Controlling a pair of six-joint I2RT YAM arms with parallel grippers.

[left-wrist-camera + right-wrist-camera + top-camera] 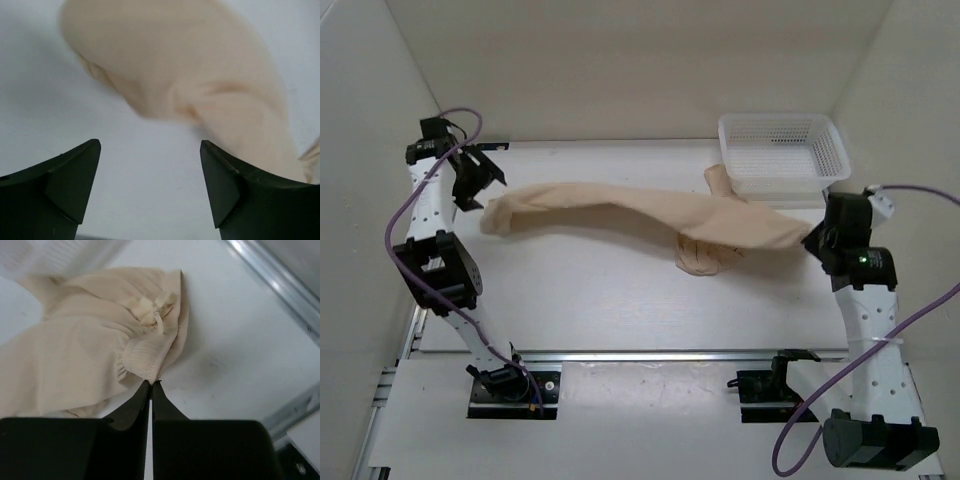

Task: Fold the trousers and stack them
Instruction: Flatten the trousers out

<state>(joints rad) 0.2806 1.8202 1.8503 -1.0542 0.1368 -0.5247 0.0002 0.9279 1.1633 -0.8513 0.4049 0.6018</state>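
Note:
The beige trousers [640, 215] stretch across the white table from far left to right, with a bunched part [700, 257] lying below the middle. My right gripper [812, 238] is shut on the elastic waistband [145, 357] and holds that end up. My left gripper [480, 190] is open and empty, just left of the trouser leg end [500, 215]. In the left wrist view the leg end [200, 70] lies ahead of the open fingers [225, 190], apart from them.
A white mesh basket [782, 157] stands at the back right, touching the trousers' far edge. Metal rails [650, 355] run along the table's near edge. White walls close in left, right and behind.

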